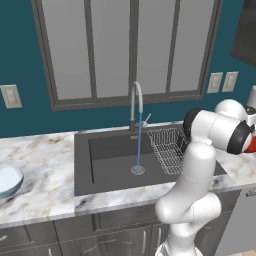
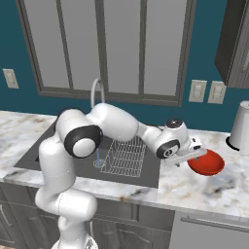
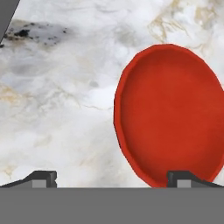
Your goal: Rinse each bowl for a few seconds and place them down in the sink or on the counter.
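The glossy red bowl (image 2: 208,163) sits upright on the marble counter (image 2: 194,190) to the right of the sink (image 1: 107,162); a sliver of the red bowl (image 1: 252,143) also peeks out behind the arm. My gripper (image 2: 186,159) hovers at its left rim, open, with nothing between the fingers. In the hand view the red bowl (image 3: 168,113) lies right of centre, the right fingertip (image 3: 183,177) over its near rim, and my gripper (image 3: 113,178) spans bare marble. The pale blue-grey bowl (image 1: 6,180) rests on the counter far left of the sink.
The tall steel tap (image 1: 136,102) runs a thin stream of water (image 1: 139,147) onto the drain. A wire rack (image 1: 169,148) fills the sink's right part. A white jar (image 2: 240,127) stands at the back right near the wall.
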Controlling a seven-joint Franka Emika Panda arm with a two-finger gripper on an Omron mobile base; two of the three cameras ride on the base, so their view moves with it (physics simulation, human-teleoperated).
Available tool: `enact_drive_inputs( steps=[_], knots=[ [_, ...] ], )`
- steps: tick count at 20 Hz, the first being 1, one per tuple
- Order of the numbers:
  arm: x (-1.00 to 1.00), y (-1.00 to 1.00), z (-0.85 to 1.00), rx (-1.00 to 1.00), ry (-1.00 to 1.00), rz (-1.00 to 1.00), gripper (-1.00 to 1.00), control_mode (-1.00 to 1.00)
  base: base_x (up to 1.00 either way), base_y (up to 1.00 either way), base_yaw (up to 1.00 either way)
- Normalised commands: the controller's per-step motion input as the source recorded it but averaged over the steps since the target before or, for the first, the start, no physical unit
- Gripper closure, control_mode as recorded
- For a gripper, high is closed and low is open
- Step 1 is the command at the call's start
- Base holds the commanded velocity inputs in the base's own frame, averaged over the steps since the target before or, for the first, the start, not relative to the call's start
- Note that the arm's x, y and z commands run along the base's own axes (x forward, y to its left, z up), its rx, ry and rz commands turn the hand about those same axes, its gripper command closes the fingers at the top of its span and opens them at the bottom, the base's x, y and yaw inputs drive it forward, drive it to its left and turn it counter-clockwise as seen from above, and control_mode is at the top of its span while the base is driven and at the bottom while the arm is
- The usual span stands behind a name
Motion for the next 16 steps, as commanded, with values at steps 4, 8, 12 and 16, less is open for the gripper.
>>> enact_drive_inputs(
  steps=[4,8,12,16],
  knots=[
    [0.15,-0.08,-0.13,0.03,0.0,0.0,-1.0,-1.0,0.0,0.0,0.0],
    [0.19,-0.14,-0.1,0.03,0.0,0.0,-1.0,-1.0,0.0,0.0,0.0],
    [0.2,-0.21,-0.06,0.03,0.0,0.0,-1.0,-1.0,0.0,0.0,0.0],
    [0.13,-0.2,-0.09,0.04,0.0,0.0,-1.0,-1.0,0.0,0.0,0.0]
  ],
)
